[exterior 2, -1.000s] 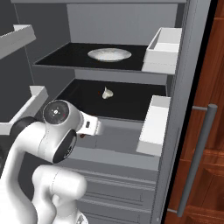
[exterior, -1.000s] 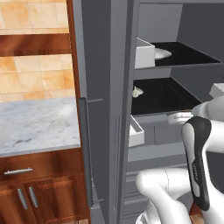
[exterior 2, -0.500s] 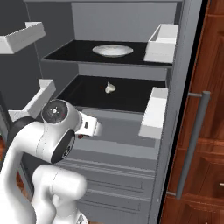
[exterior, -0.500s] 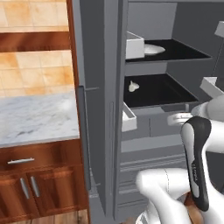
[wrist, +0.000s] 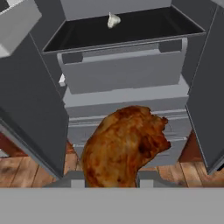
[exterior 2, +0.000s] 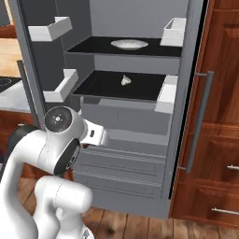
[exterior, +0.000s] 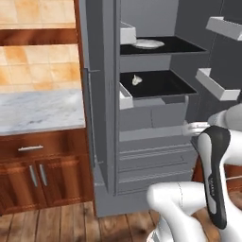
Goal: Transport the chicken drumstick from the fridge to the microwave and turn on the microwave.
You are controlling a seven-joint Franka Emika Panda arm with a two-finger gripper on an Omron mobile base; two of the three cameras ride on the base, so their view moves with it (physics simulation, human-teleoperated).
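In the left base view the fridge (exterior: 151, 118) is sliding leftward as the base backs off. The right base view is widening likewise. In the hand view the gripper (wrist: 109, 179) is clamping the chicken drumstick (wrist: 124, 148) between its fingertips, so transport is beginning.

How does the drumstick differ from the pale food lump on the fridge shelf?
The drumstick is brown and glossy; the lump is whitish. The drumstick sits between the hand's fingers outside the fridge; the lump lies loose on the lower shelf. The two are well apart. Both are lumpy foods.
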